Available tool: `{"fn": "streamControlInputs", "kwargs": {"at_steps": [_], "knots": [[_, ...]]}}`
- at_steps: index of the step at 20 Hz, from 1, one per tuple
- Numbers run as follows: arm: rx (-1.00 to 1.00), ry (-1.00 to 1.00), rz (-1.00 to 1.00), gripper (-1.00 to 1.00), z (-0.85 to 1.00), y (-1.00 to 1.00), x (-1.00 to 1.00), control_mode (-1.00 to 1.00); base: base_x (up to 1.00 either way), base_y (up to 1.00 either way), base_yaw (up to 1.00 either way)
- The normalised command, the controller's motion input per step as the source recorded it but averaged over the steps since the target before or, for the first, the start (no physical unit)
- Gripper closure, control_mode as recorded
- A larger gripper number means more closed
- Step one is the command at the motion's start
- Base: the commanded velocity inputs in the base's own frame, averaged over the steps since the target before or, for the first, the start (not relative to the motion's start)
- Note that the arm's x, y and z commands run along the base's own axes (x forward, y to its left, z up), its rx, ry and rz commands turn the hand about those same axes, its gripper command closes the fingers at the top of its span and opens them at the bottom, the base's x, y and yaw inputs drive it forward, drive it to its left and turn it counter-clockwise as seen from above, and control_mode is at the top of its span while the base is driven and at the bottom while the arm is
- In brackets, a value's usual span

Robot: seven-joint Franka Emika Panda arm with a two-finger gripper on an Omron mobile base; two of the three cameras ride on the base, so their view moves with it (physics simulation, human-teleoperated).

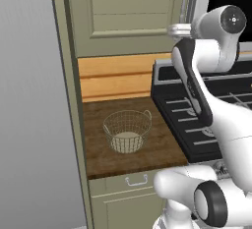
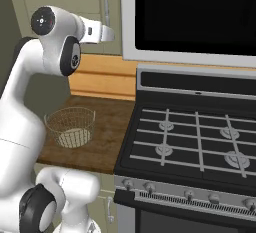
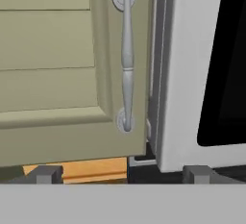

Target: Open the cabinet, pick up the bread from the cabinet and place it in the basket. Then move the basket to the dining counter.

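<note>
Cabinet: my tall olive-beige panelled wall cabinet (image 3: 53,64) is shut, straight ahead above the worktop.
Handle: curved silver bar handle (image 3: 126,55); rigid, smooth, probably slippery. I'd grasp mid-bar.
Gripper: my gripper (image 3: 122,174) stands wide, empty.
Basket: tan wire-mesh basket (image 1: 127,131) below, likely light.

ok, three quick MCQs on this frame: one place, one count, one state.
1. Where does the basket stand?
A. on the stove
B. on the wooden worktop
C. inside the cabinet

2. How many things lie in the basket?
A. none
B. one
C. two

3. The cabinet door is
A. wide open
B. shut
C. removed

Key: 1 B, it sits on the worktop left of the stove. 2 A, just its pale base shows through the mesh. 3 B, the door lies flush, and the open gripper faces its handle.
</note>
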Motion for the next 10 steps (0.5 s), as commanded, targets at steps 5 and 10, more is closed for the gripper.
{"fn": "streamControlInputs", "kwargs": {"at_steps": [5,10], "knots": [[0.01,-0.05,-0.02,-1.00,0.31,0.05,0.17,-1.00,0.00,0.00,0.00],[0.03,0.00,-0.01,-1.00,0.01,-0.05,0.29,-1.00,0.00,0.00,0.00]]}}
